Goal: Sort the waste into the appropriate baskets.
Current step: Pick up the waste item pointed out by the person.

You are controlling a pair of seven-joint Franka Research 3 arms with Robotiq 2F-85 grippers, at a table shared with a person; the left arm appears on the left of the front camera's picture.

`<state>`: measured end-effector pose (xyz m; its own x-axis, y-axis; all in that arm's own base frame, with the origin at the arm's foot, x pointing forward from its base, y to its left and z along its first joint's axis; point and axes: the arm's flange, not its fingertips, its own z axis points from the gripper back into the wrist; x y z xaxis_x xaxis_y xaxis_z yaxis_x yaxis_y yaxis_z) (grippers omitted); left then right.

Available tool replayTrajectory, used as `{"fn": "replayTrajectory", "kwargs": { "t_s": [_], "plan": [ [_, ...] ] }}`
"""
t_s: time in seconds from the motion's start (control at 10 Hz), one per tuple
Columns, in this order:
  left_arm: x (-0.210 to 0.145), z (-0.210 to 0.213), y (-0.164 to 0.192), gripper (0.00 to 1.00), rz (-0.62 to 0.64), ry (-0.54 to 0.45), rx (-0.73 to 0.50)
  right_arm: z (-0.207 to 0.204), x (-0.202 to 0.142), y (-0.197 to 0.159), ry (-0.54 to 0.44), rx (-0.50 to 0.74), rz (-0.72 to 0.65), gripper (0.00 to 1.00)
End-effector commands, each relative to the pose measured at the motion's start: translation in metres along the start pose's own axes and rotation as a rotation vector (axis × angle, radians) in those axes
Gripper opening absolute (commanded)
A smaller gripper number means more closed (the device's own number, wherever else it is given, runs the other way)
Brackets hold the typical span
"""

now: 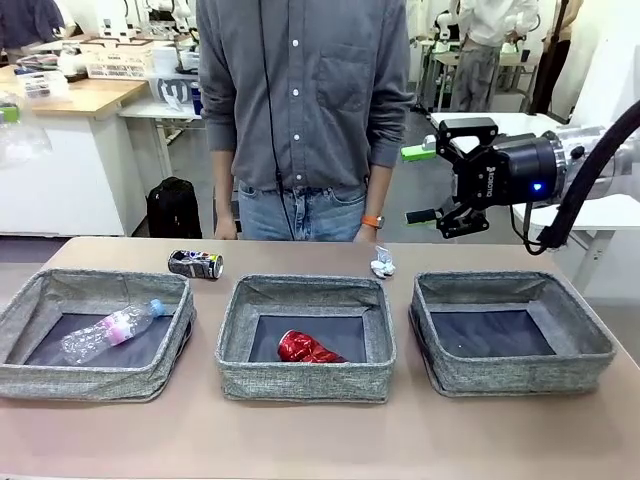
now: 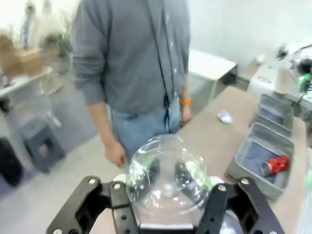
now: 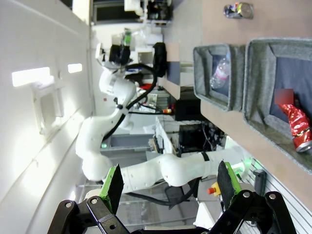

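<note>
My left gripper (image 2: 168, 175) is shut on a clear plastic cup (image 2: 165, 180), held high off the table's left end; the cup (image 1: 20, 135) also shows at the front view's left edge. My right gripper (image 1: 430, 185) hangs open and holds nothing, above and behind the right basket (image 1: 512, 372), which has nothing in it. A clear bottle with a pink label (image 1: 110, 330) lies in the left basket (image 1: 95, 380). The crushed red can (image 1: 308, 348) lies in the middle basket (image 1: 305, 380). A dark printed can (image 1: 195, 264) and a white paper wad (image 1: 382, 266) lie on the table behind the baskets.
A person (image 1: 300, 100) in a grey shirt stands at the far edge, hands down near the table, an orange wristband (image 1: 373, 221) close to the paper wad. Bare tabletop (image 1: 320, 440) runs in front of the baskets.
</note>
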<state>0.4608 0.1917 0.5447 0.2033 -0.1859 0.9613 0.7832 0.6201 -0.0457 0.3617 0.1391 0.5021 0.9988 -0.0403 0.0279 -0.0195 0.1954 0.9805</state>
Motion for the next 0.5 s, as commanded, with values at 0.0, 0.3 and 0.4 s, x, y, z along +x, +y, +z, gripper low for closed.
{"fn": "replayTrajectory", "kwargs": {
  "t_s": [0.0, 0.3, 0.4],
  "plan": [
    [0.000, -0.034, -0.057, 0.23, 0.354, 0.323, -0.080, 0.000, 0.002, 0.001, 0.003, 0.018, 0.016, 1.00],
    [0.005, -0.077, -0.090, 0.23, 0.390, 0.493, -0.238, 0.000, 0.002, 0.001, 0.003, 0.018, 0.016, 1.00],
    [-0.012, -0.057, -0.077, 0.23, 0.291, 0.388, -0.036, 0.000, 0.002, 0.001, 0.003, 0.018, 0.016, 1.00]
  ]
}}
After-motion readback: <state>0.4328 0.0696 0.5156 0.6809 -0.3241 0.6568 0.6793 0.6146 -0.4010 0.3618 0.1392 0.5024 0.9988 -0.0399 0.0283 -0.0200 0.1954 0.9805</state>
